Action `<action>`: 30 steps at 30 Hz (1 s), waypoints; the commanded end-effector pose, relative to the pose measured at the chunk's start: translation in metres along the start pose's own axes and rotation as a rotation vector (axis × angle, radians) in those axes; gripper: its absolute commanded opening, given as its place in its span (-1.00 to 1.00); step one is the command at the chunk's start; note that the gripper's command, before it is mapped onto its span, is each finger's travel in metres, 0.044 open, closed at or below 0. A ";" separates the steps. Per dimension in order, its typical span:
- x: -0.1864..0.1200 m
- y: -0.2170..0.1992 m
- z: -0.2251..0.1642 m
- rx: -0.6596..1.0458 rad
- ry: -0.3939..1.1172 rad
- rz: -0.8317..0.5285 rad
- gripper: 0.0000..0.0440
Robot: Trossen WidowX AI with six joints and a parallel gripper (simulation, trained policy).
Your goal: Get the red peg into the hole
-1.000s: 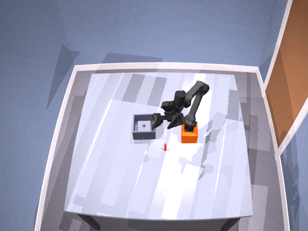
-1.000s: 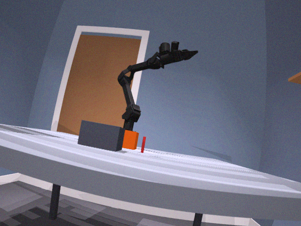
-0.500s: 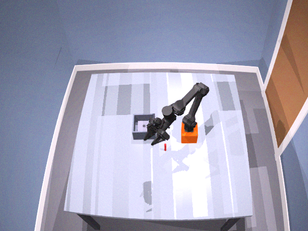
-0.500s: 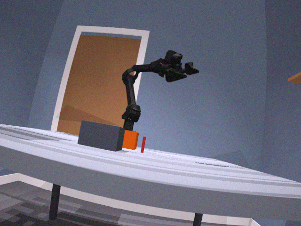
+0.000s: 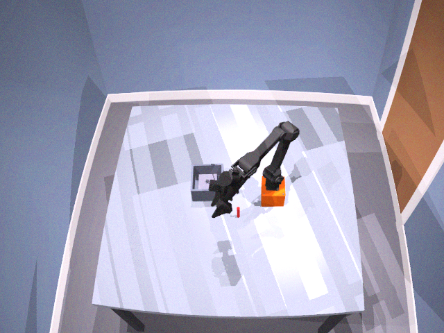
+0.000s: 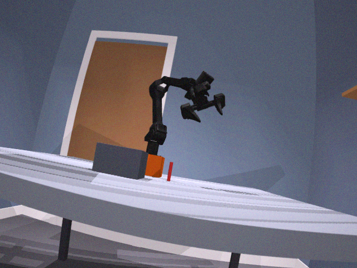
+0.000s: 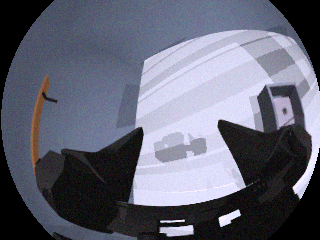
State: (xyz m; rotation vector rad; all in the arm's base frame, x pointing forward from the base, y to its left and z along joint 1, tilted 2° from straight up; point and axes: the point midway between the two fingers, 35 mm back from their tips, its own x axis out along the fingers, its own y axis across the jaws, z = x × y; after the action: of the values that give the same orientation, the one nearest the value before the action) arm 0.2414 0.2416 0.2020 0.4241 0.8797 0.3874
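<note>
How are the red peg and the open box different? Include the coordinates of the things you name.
The red peg (image 5: 238, 211) (image 6: 170, 171) is thin, but the open box (image 5: 202, 195) (image 6: 119, 161) (image 7: 270, 109) is wide. The peg is bright red; the box is dark gray. The peg looks solid, while the box is hollow. Both stand on the table (image 5: 161, 250) (image 6: 201, 199) (image 7: 195, 90).

The top view looks steeply down from high above the whole surface (image 5: 161, 229) (image 6: 178, 216) (image 7: 185, 95). The exterior view faces the arm (image 5: 267, 143) (image 6: 157, 109) from low beside the surface's edge, nearer. The wrist view looks out between the jaws (image 5: 221, 211) (image 6: 211, 118), closest to them. All share the box (image 5: 204, 195) (image 6: 119, 161) (image 7: 270, 107).
</note>
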 end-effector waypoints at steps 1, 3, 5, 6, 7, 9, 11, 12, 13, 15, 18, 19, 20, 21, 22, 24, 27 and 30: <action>0.009 -0.019 -0.011 0.037 0.046 -0.081 1.00; 0.012 -0.032 -0.018 0.067 0.078 -0.136 1.00; 0.015 -0.045 -0.026 0.098 0.108 -0.190 1.00; 0.016 -0.051 -0.029 0.114 0.123 -0.218 1.00; 0.017 -0.057 -0.033 0.130 0.137 -0.245 1.00; 0.018 -0.069 -0.040 0.163 0.165 -0.300 1.00; 0.019 -0.080 -0.048 0.198 0.191 -0.354 1.00; 0.019 -0.086 -0.051 0.216 0.204 -0.382 1.00; 0.019 -0.091 -0.055 0.233 0.216 -0.409 1.00; 0.018 -0.102 -0.062 0.270 0.239 -0.464 1.00; 0.016 -0.117 -0.072 0.326 0.271 -0.546 1.00; 0.015 -0.122 -0.076 0.345 0.281 -0.573 1.00; 0.015 -0.126 -0.080 0.365 0.290 -0.601 1.00; 0.014 -0.131 -0.083 0.384 0.299 -0.628 1.00; 0.013 -0.135 -0.087 0.403 0.307 -0.654 0.99; 0.012 -0.143 -0.093 0.440 0.320 -0.702 0.98; 0.012 -0.153 -0.102 0.491 0.334 -0.765 0.97; 0.013 -0.162 -0.110 0.536 0.341 -0.813 0.94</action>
State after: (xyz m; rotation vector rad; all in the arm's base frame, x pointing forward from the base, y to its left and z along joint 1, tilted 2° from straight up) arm 0.1895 0.1361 0.0567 0.4529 1.3893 -0.5107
